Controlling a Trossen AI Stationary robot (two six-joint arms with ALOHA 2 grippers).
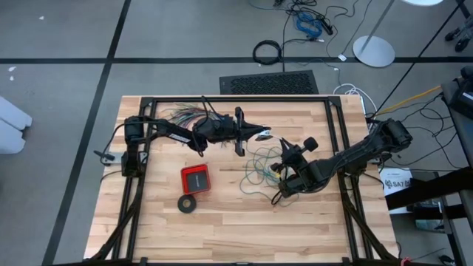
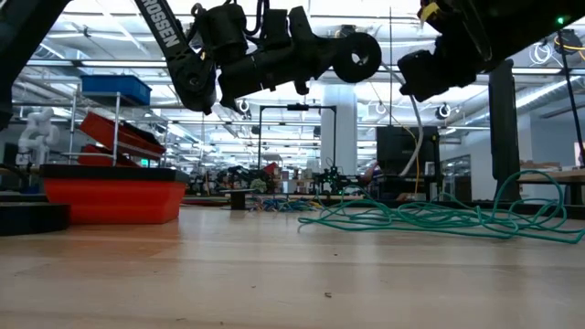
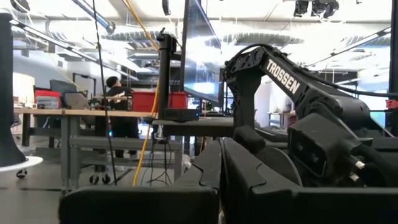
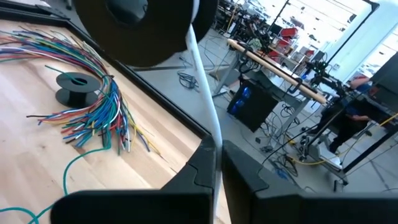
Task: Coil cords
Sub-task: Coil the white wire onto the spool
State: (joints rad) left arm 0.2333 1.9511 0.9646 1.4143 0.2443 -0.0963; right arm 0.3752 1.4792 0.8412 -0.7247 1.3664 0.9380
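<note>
Sprawling loose on the wooden table (image 1: 222, 229) lies the thin teal-green wire (image 1: 260, 171), uncoiled (most work remains, I judge); the right gripper (image 4: 217, 155) pinches the thin white cord (image 4: 205, 93); the left gripper (image 3: 222, 163) hovers shut on a black spool of white cord.

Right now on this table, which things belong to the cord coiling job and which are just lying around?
For the job:
teal-green wire, in a loose tangle
white cord, running up from the shut right gripper

Just lying about:
red box
black tape ring
bundle of coloured wires
black spool on the table
</note>
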